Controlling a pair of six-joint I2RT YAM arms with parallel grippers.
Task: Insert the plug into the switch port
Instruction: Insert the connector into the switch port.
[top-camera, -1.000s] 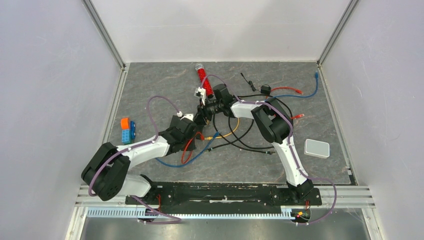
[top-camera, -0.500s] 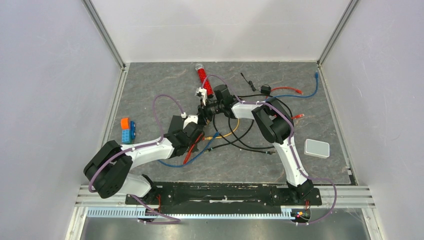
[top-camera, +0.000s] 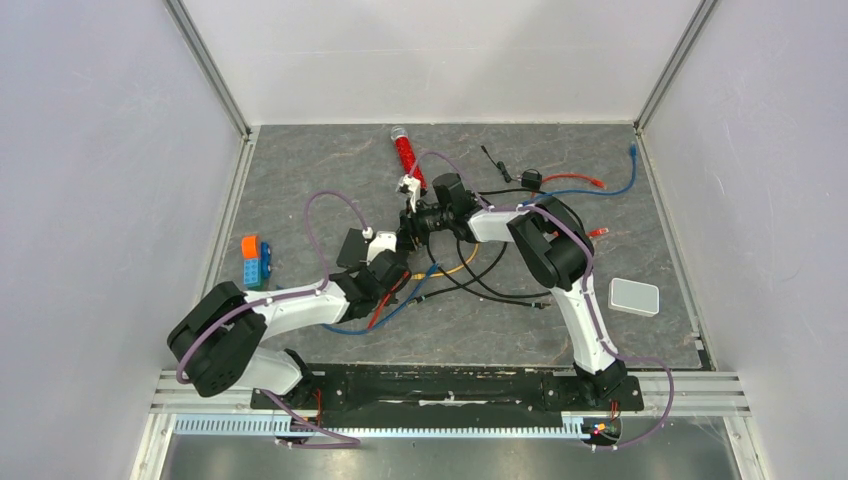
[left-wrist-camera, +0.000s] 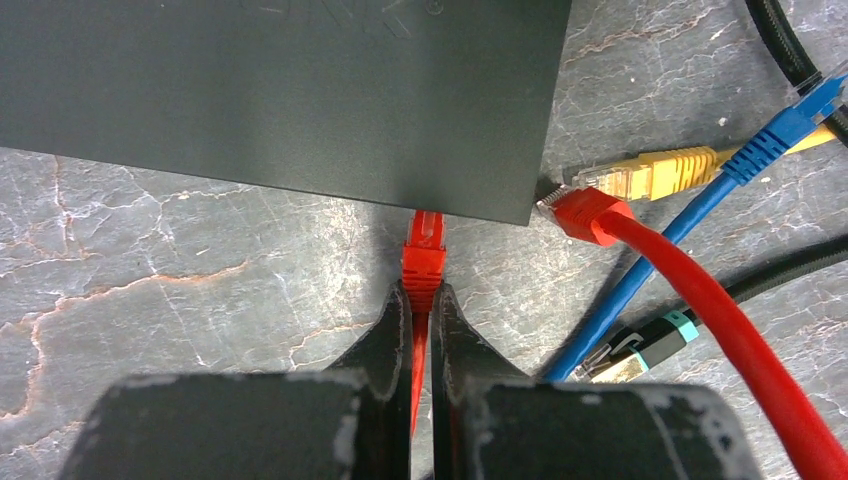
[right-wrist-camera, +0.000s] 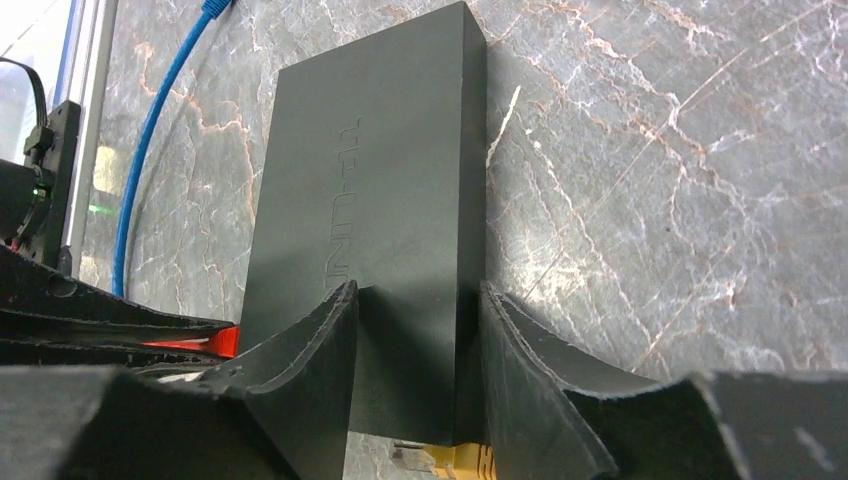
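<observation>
Left gripper (left-wrist-camera: 420, 300) clenches the red plug (left-wrist-camera: 424, 245), tip at the switch (left-wrist-camera: 300, 90) edge just ahead.

- Switch (right-wrist-camera: 370, 200): flat black rectangular box, lying flat, with embossed lettering on its top face.
- Switch port: set in one long edge, hidden beneath the top face in every view.
- Plug (left-wrist-camera: 423, 255): small and red with a ribbed boot, on a red cable. Pinched at the boot by the left gripper (left-wrist-camera: 421, 295). Pointing squarely at that long edge near a corner, tip meeting it; depth of entry unclear.
</observation>
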